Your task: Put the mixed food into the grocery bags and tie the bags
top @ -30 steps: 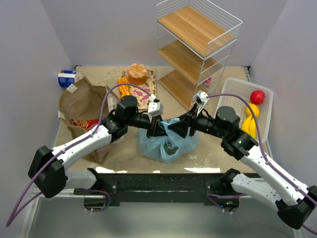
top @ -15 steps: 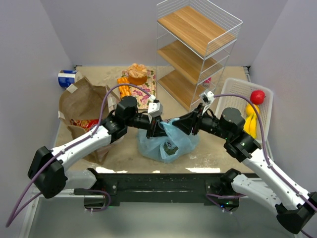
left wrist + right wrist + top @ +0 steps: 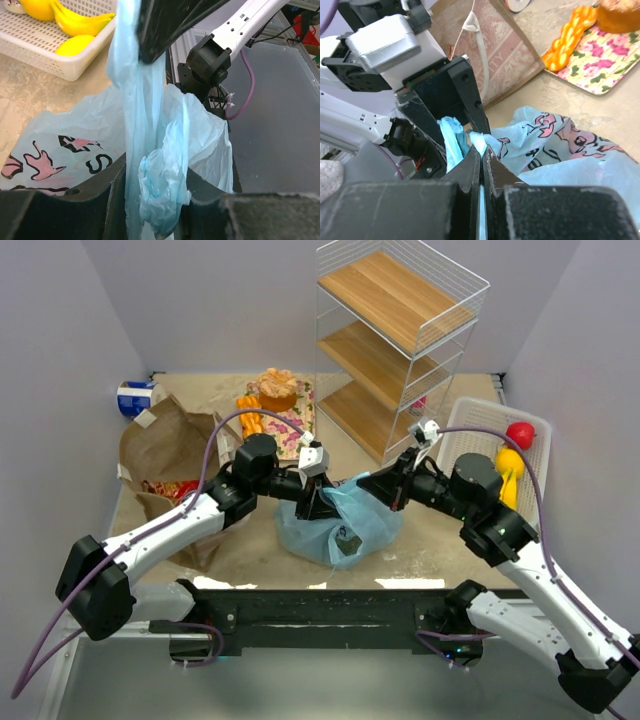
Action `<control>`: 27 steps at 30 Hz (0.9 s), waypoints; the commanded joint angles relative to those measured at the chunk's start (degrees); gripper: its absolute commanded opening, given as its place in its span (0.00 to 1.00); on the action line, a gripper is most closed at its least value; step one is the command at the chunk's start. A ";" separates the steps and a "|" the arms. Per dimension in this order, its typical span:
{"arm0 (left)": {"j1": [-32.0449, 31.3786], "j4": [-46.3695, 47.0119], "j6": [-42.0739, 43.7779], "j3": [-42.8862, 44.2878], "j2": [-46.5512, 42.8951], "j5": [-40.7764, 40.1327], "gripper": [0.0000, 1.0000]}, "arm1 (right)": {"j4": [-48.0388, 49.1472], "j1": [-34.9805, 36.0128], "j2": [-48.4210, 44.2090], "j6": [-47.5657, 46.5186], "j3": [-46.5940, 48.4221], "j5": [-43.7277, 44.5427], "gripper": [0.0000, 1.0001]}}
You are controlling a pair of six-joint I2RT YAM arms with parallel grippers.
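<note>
- Here, nearest the arm bases, the light-blue bag (image 3: 340, 530) sits slumped and crinkled on the sandy table (image 3: 440, 540) between the two arms. There is pink-and-black print on its side.
- The left gripper (image 3: 154, 175) is part open around the bag's blue handle (image 3: 142, 110). Bunched plastic fills the gap between its fingers, and the twisted strand rises straight up from them.
- The right gripper (image 3: 481, 160) is pinched tight on a thin fold of the same bag, its fingers all but meeting. It is just beside the left one, and in the top view it reaches in from the right, over the bag's top.
- To the left, beside the left arm, the brown paper bag (image 3: 165, 450) sags open with red packets (image 3: 165, 487) showing in its mouth. A pale handle (image 3: 476, 30) hangs at its rim.
- To the right, the white basket (image 3: 470, 425) holds bananas (image 3: 505, 490) and a red fruit (image 3: 519, 435).
- Farther back, near the middle, a floral tray (image 3: 300, 425) carries a braided orange pastry (image 3: 250, 415) and an orange cake (image 3: 278, 390).
- In the far left corner a blue-and-silver can (image 3: 135, 398) lies on its side, just beyond the brown bag.
- Farthest back, a wire shelf (image 3: 400, 330) with three wooden boards stands to the left of the basket.
</note>
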 commanded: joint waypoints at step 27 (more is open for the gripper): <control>-0.03 0.88 -12.51 2.65 4.13 -18.23 0.00 | -10.33 5.36 2.71 -7.50 0.13 -10.81 0.00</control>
